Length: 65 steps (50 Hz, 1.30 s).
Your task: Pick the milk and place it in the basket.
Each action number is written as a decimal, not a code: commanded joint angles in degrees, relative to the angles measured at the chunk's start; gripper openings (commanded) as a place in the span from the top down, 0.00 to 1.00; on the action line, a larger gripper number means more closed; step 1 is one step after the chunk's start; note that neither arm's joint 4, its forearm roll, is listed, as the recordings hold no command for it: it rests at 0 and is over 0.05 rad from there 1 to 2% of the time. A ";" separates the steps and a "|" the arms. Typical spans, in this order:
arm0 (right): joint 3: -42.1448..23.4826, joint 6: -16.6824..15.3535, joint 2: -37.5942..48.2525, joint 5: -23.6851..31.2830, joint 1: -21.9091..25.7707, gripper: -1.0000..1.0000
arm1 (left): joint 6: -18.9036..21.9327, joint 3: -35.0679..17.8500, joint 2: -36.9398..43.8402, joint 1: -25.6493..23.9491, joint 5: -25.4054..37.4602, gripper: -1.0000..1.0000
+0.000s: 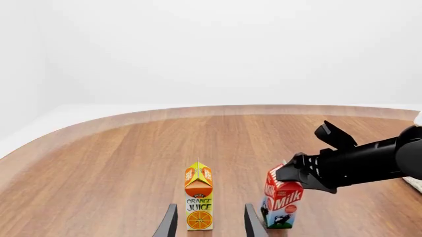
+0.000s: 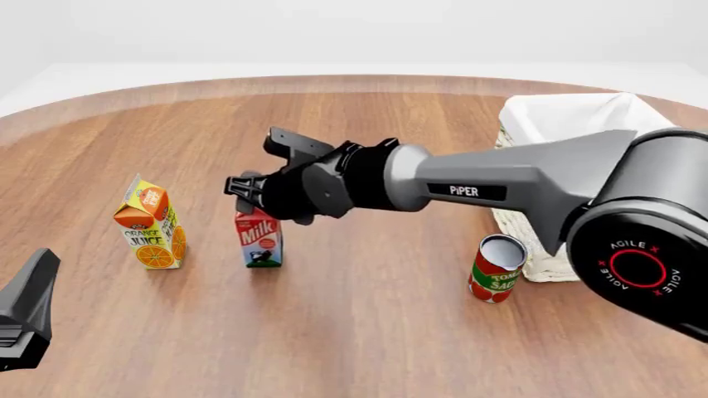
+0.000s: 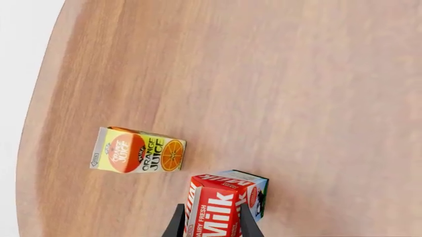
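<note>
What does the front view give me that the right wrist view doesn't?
Only the front view shows the basket, the tomato can, the right arm's body, and the left pincer low at the near edge. Only the right wrist view shows the right pincer's fingertips straddling the milk's red top from above. Both show the milk, the juice beside it, and the table.

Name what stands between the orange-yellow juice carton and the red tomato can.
The red-topped milk carton, with the right gripper at its top, in the front view.
</note>
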 commanded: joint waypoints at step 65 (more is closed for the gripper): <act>14.57 -5.19 -30.95 -0.43 -11.00 1.00 | 0.00 0.00 0.00 0.00 0.00 0.00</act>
